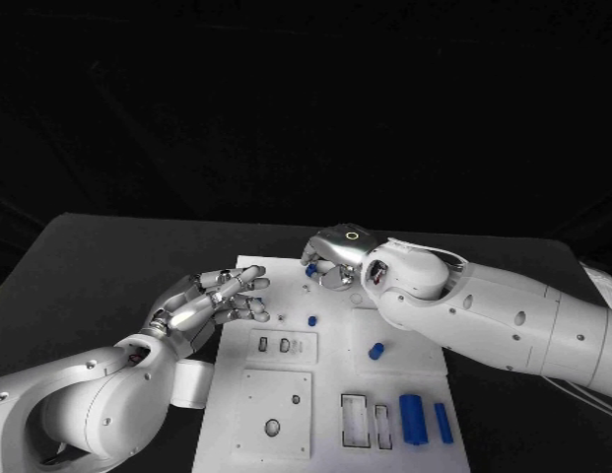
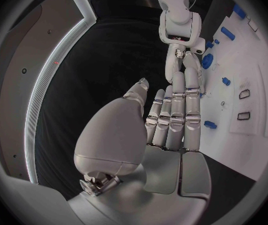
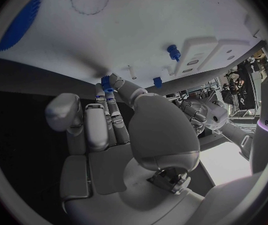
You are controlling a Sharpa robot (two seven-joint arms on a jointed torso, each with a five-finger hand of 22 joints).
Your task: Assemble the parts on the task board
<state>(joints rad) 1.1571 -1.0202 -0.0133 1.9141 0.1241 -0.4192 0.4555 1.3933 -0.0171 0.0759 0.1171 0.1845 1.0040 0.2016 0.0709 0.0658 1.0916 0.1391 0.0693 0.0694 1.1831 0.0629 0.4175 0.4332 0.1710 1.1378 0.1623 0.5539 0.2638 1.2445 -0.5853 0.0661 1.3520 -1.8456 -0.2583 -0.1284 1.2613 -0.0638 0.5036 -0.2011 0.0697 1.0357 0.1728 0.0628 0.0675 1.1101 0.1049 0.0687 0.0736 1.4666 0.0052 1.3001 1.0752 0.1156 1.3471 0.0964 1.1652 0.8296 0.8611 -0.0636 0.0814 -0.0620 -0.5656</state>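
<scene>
Now the left robot hand (image 1: 218, 301) hovers at the left edge of the task board (image 1: 285, 404) with fingers spread, grasping nothing. Loose blue parts (image 1: 411, 419) lie near the board's near right corner. At its far edge, the right robot hand (image 1: 331, 264) pinches a small blue part (image 1: 310, 268) in its fingertips.

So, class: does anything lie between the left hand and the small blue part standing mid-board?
A small metal peg does. The left hand hovers open at the task board's left edge, and the peg stands between it and the small blue part.
</scene>
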